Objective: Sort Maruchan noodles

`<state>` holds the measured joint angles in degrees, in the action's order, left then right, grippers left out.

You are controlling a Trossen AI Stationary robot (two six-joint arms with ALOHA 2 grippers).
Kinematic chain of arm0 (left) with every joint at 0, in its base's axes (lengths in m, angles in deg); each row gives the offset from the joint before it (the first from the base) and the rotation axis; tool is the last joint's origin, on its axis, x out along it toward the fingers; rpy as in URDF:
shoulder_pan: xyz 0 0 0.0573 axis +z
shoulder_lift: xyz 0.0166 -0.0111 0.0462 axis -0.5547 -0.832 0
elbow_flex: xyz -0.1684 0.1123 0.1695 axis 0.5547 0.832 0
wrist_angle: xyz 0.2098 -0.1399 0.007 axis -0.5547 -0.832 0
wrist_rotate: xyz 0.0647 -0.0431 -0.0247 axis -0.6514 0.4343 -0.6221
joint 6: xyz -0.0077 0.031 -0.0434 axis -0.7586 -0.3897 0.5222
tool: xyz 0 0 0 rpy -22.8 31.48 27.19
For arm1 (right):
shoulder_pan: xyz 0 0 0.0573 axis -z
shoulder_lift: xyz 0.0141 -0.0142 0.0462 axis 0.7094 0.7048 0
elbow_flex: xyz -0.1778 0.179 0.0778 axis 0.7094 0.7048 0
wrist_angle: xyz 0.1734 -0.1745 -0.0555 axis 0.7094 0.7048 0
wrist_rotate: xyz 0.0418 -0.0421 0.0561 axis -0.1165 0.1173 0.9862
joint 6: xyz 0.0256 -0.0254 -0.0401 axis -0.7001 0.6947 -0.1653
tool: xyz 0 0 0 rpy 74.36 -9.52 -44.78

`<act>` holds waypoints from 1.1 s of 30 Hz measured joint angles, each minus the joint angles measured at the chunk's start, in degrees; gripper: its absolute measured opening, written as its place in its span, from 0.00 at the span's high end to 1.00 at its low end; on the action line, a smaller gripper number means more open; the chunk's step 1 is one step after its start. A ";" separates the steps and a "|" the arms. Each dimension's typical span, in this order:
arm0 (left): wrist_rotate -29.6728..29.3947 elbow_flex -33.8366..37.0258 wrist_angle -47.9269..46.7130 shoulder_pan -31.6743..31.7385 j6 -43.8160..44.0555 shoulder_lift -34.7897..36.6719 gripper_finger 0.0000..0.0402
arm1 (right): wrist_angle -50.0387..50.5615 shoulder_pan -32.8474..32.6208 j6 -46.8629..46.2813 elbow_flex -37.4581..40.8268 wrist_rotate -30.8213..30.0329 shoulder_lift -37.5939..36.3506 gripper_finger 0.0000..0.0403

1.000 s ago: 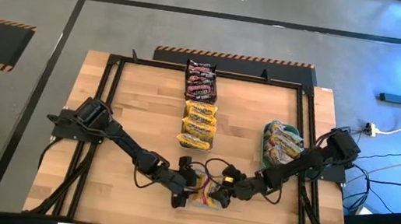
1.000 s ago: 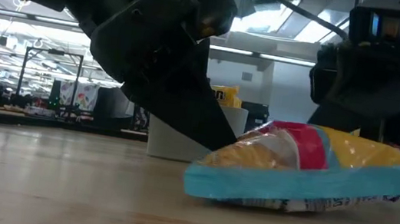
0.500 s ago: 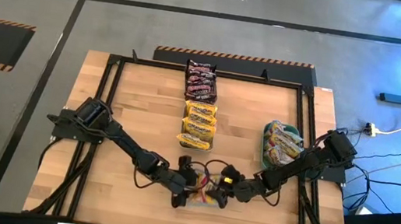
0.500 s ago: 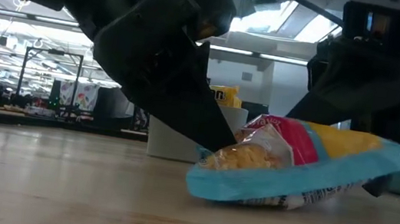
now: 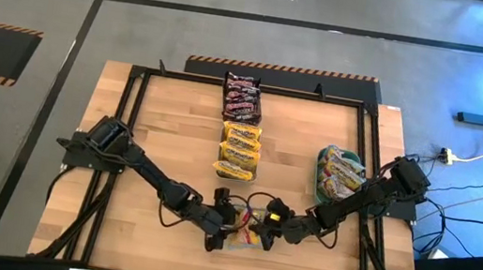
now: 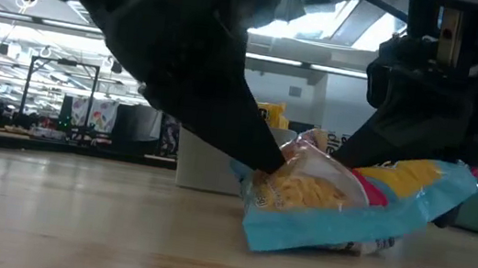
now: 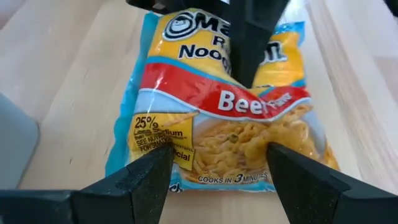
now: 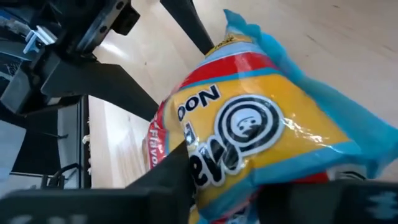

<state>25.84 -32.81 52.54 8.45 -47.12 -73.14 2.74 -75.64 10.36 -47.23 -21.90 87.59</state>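
The right gripper (image 5: 267, 236) is pinched on one end of a packet (image 6: 349, 209), its fingers (image 8: 168, 177) narrowed around the yellow logo end so the plastic bunches between them. The low view shows that end lifted off the table (image 5: 166, 134) while the other end, with the noodle picture, rests on the wood, so the packet lies tilted. The left gripper (image 5: 226, 230) stands wide at the packet's opposite end; its two fingers (image 7: 134, 183) straddle the noodle-picture end without closing on it, and the low view shows one dark finger reaching down to the packet's edge there. The packet is yellow with a blue border and a red band reading "Beef". It sits near the table's front edge, at the middle, between the two grippers, and its long axis runs roughly from one gripper to the other, left to right across the table. Farther back, in a line down the table's middle, lie dark packets (image 5: 241, 98) and yellow packets (image 5: 239, 150); a teal bin (image 5: 321, 165) with more packets stands at the right side.
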 joint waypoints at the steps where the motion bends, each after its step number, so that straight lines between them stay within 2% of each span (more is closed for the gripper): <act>1: -0.16 0.00 -0.38 -0.10 -0.30 0.34 0.37 | -0.04 0.00 0.14 0.00 0.04 0.00 0.73; 6: -1.72 0.00 -1.56 -1.20 -0.99 1.37 0.37 | -0.42 0.04 2.50 -0.07 0.55 -0.09 0.80; 18: -4.45 -0.23 -9.05 -4.43 -1.51 6.81 0.36 | 2.73 0.15 10.30 -0.04 1.07 -2.56 0.79; 28: -5.62 -0.17 -12.78 -7.25 -1.43 10.13 0.37 | 13.60 0.13 17.42 0.04 3.57 -10.47 0.83; 33: -5.22 -0.15 -13.80 -8.14 -1.43 10.13 0.37 | 26.40 0.13 19.57 0.07 4.40 -18.32 0.83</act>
<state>20.62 -32.96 38.74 0.31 -48.55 -63.01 29.14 -75.51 29.93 -47.17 -17.50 69.27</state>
